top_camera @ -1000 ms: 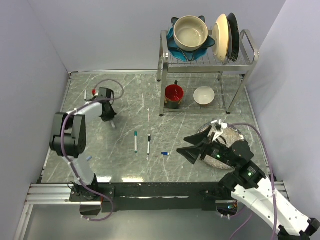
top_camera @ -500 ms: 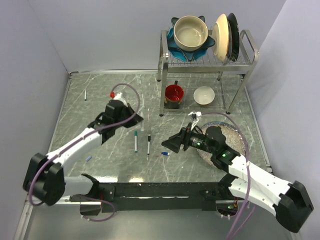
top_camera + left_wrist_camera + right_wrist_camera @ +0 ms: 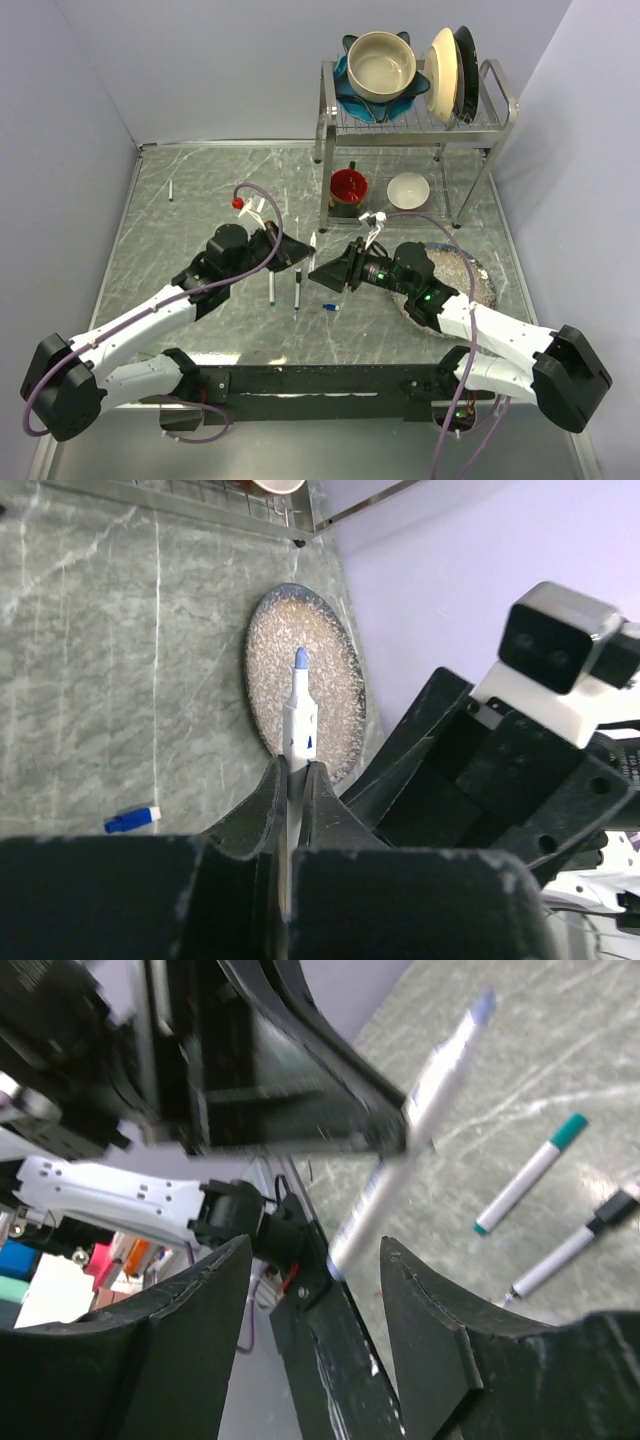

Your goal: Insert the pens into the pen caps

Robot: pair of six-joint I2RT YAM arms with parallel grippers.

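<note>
My left gripper (image 3: 303, 253) is shut on a white pen (image 3: 300, 715), whose bare blue tip (image 3: 300, 658) points away past the fingertips. The same pen (image 3: 425, 1100) slants across the right wrist view, with its rear end between the fingers of my right gripper (image 3: 315, 1250). Those fingers stand apart and do not touch it. In the top view the right gripper (image 3: 318, 277) faces the left one at mid-table. A blue pen cap (image 3: 330, 307) lies loose on the table below both grippers. A teal-ended pen (image 3: 530, 1188) and a black-ended pen (image 3: 565, 1250) lie side by side on the marble.
A speckled plate (image 3: 478, 272) lies under the right arm. The dish rack (image 3: 500, 95) at the back holds bowls and plates, with a red mug (image 3: 348, 188) and white bowl (image 3: 408, 190) beneath it. A thin grey stick (image 3: 171, 190) lies far left.
The left arm has swung from the far left to mid-table carrying the pen. The right arm has reached left to meet it, and its jaws have narrowed.
</note>
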